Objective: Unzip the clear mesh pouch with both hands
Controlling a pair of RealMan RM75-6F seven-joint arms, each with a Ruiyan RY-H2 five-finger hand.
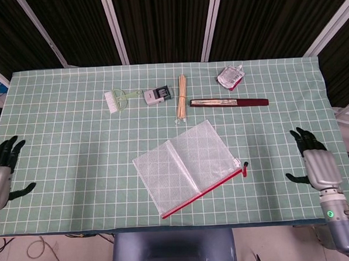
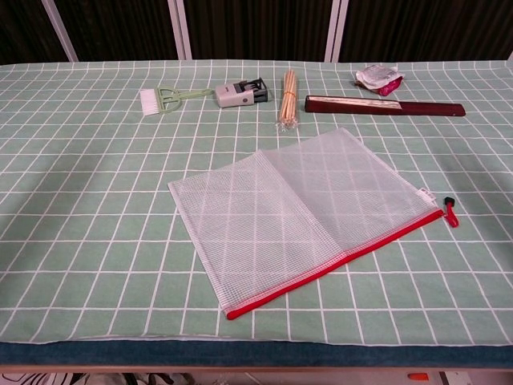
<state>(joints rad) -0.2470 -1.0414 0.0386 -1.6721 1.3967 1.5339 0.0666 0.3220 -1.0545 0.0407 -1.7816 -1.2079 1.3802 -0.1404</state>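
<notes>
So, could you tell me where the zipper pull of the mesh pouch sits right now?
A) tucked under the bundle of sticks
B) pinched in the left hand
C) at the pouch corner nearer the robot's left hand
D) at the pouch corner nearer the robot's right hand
D: the zipper pull lies at the end of the mesh pouch's red edge facing the right hand, on the table, touched by neither hand.

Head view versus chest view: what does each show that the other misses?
Only the head view shows the left hand and right hand, both open with fingers spread at the table's outer edges, holding nothing. The chest view shows neither hand, and adds nothing of its own beyond a closer look at the small red zipper pull. Both show the clear mesh pouch with a red zipper edge lying flat on the green checked tablecloth, with the bundle of wooden sticks behind it.
</notes>
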